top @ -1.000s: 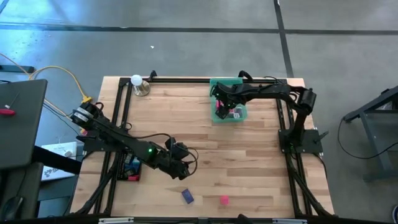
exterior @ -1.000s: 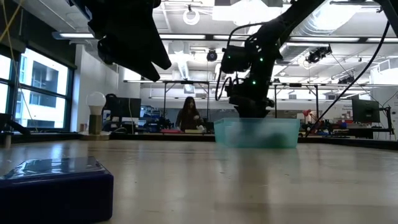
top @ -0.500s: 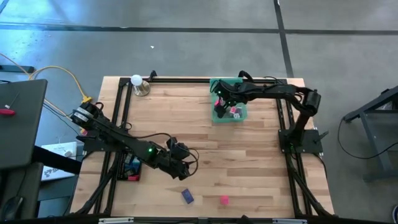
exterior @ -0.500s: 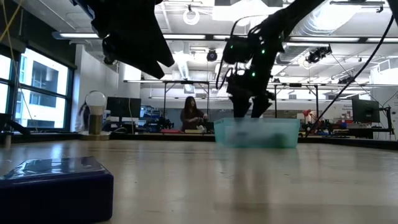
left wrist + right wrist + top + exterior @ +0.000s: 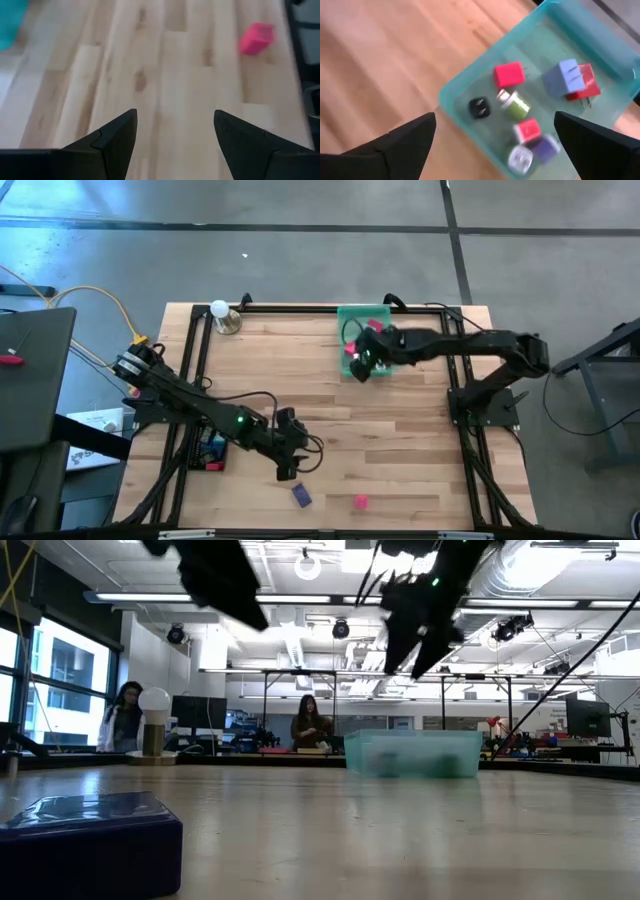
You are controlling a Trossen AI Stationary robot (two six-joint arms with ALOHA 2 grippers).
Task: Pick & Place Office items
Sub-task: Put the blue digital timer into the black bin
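Observation:
Several small office items lie in the translucent green tray (image 5: 382,313) at the far side; the right wrist view shows a red block (image 5: 509,75), a black piece (image 5: 480,107) and a green-and-white piece (image 5: 514,104) among them. My right gripper (image 5: 495,117) hangs open above the tray's near edge (image 5: 360,367), touching nothing. A purple block (image 5: 301,496) and a pink block (image 5: 360,502) lie flat on the wood near the front edge. My left gripper (image 5: 287,473) hovers open just on the far side of the purple block. The pink block (image 5: 256,37) shows ahead of it.
A black tray (image 5: 210,450) with small pieces sits at the table's left edge under my left arm. A white ball on a round metal base (image 5: 220,310) stands at the far left corner. Bare wood lies between the two trays. People stand in the room beyond.
My right gripper has opened, risen out of the green tray and drawn back toward the table's near edge. It now hangs over the tray's near rim. My left gripper has rolled about its wrist and risen a little, shifting slightly toward the purple block.

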